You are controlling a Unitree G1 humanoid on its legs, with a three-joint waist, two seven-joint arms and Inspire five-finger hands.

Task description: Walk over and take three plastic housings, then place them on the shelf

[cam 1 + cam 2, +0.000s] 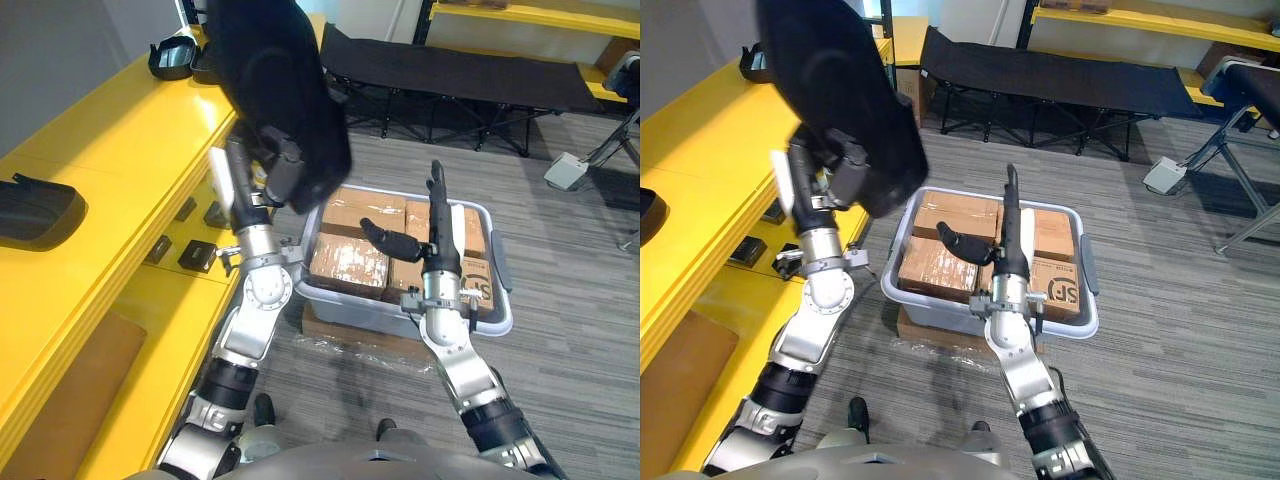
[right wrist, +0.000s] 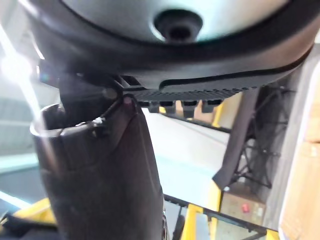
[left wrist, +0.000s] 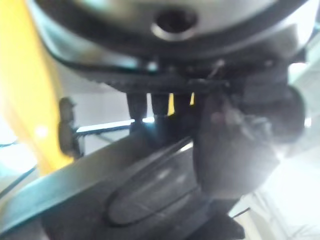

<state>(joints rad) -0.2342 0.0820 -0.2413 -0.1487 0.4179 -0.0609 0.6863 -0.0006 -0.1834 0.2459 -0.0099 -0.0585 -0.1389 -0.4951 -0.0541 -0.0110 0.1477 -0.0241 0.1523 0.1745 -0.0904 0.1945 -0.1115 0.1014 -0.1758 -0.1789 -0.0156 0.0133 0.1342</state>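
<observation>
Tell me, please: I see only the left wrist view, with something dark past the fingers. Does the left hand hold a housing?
Observer: Yes. The left hand grips a large black housing, raised near the yellow shelf.
Operator: Does the right hand carry one too?
Observer: No. The right hand is open and empty, with a grey bin of cardboard boxes behind it.
Operator: Are housings on the shelf already?
Observer: Yes, a nearer housing and a farther housing lie on its top.
</observation>
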